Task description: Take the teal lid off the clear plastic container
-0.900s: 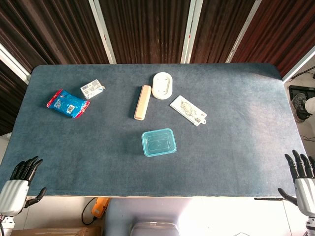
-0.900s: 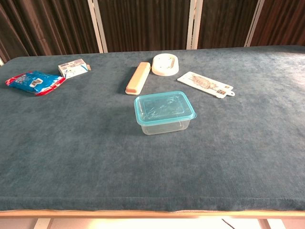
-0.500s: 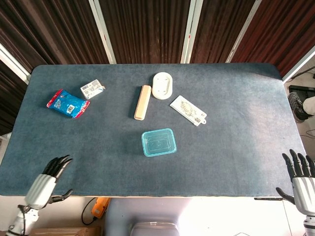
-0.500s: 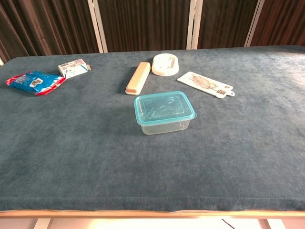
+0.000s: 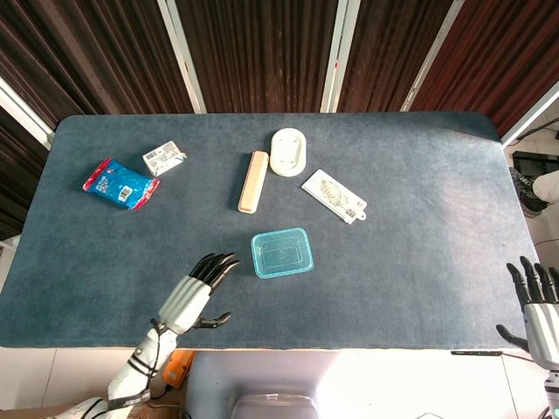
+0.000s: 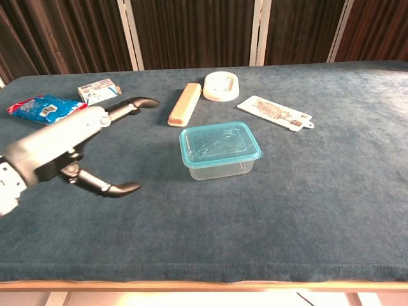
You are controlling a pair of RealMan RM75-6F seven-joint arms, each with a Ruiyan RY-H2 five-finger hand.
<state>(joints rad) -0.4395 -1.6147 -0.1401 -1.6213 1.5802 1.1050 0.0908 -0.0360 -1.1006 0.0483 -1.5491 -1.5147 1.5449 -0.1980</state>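
Observation:
The clear plastic container stands near the table's middle with its teal lid fitted on top. My left hand hovers over the table to the left of the container, open, fingers stretched toward it and thumb spread apart, touching nothing. My right hand stays off the table's front right corner, open, fingers pointing up, and does not show in the chest view.
Behind the container lie a tan case, a white oval dish and a white printed card. A red-and-blue packet and a small box sit at the far left. The front table edge runs below.
My left hand has swung from beyond the front left corner in over the table toward the container, and now shows in the chest view. The right hand stayed about where it was.

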